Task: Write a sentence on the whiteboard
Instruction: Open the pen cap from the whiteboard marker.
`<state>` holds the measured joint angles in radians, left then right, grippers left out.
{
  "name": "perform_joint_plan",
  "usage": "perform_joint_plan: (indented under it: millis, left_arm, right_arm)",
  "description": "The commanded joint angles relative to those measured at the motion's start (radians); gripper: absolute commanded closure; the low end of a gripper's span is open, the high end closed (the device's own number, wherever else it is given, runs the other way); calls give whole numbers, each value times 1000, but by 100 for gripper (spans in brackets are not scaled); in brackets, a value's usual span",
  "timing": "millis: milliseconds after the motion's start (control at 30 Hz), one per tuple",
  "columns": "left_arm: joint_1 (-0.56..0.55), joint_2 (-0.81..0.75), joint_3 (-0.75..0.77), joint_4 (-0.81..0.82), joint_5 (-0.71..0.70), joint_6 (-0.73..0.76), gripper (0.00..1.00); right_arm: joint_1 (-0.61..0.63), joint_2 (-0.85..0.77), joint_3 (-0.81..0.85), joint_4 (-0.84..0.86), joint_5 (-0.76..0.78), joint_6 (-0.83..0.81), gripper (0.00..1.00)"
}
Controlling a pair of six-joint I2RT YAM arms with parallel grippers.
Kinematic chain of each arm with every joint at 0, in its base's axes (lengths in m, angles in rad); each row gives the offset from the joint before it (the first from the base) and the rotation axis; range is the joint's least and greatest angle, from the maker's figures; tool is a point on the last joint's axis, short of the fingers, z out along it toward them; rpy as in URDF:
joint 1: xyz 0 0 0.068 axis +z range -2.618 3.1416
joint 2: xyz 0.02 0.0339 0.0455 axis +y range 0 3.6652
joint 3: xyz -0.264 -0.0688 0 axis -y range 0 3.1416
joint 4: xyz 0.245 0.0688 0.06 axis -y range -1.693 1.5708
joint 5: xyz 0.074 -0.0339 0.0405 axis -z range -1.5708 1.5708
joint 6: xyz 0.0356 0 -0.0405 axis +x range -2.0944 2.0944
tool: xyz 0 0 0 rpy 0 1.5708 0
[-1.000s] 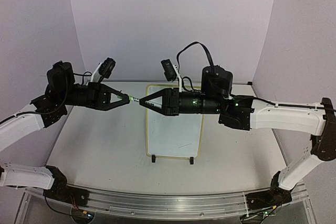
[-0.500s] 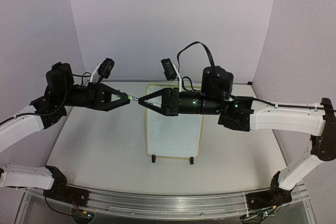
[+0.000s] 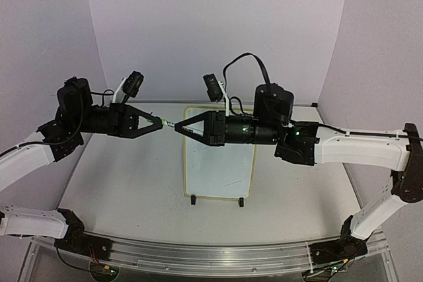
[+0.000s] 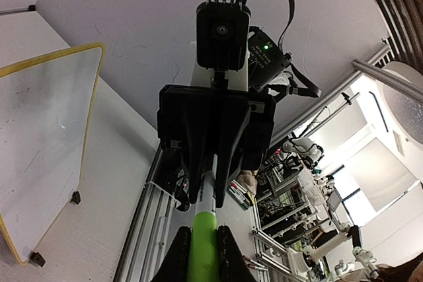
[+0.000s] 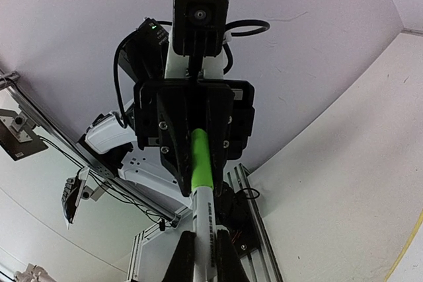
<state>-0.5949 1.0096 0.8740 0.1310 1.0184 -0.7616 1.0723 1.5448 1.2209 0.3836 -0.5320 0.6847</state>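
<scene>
Since a marker cannot write with its cap on, both arms are busy with that first. Well back from the arm bases, the whiteboard (image 3: 218, 170) lies on the counter (image 3: 119, 183), with its two black feet at the near edge. I can see no green words on it yet, only a faint little mark. Above its far end, the marker (image 3: 169, 124) hangs sideways in the air between the arms. The left pincer (image 3: 158, 123) is pinching the green cap (image 4: 201, 242). The right pincer (image 3: 180, 128) is pinching the white barrel (image 5: 206, 219). I think each holds one end so they can pull the cap off. Compared with a second ago, the left pincer sits a tiny bit further left. The right one looks the same. The cap does not look free yet.
</scene>
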Motion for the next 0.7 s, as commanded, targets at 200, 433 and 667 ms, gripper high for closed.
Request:
perform_joint_plan:
  millis: [200, 433, 667]
  left_arm:
    - [53, -48, 9, 49, -61, -6, 100]
    - [169, -59, -45, 244, -17, -157, 100]
    - [179, -48, -15, -29, -88, 36, 100]
  right_arm:
    - [-9, -82, -49, 3, 12, -9, 100]
    - [-36, -184, -136, 2, 2, -9, 100]
    - [-43, -295, -160, -103, 64, -78, 100]
